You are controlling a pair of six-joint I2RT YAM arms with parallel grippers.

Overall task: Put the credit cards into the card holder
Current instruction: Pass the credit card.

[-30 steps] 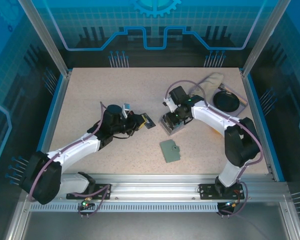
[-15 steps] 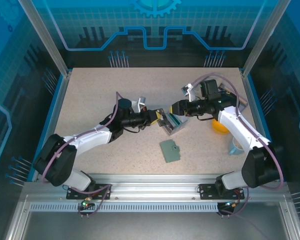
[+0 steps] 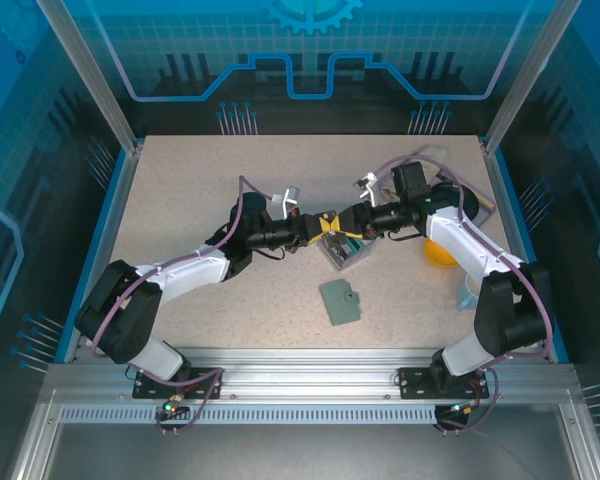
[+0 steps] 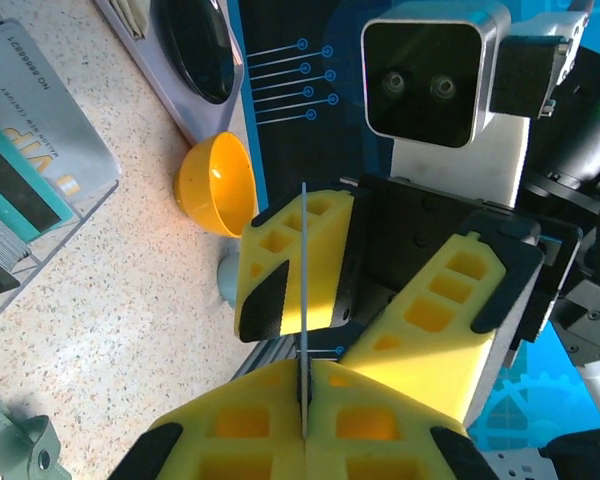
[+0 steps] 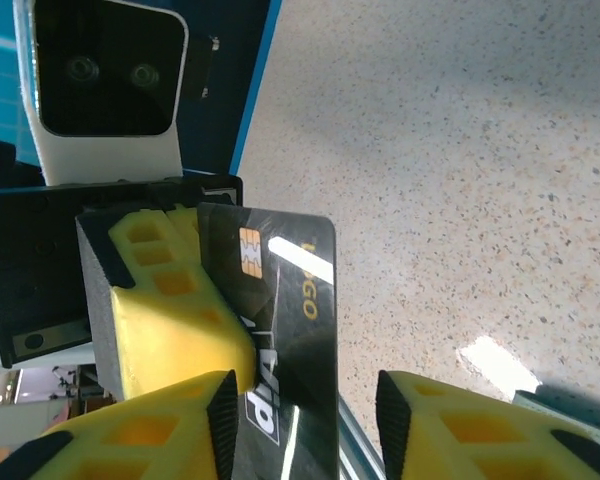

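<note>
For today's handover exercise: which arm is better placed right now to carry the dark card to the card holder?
Probably left: the left gripper is shut on the dark card, while the right gripper stands open around it. The card holder lies near both.

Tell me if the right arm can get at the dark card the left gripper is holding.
Probably yes. The dark card, pinched by the left gripper, stands between the open fingers of the right gripper, and nothing sits between them and the card. Closing should catch it.
</note>
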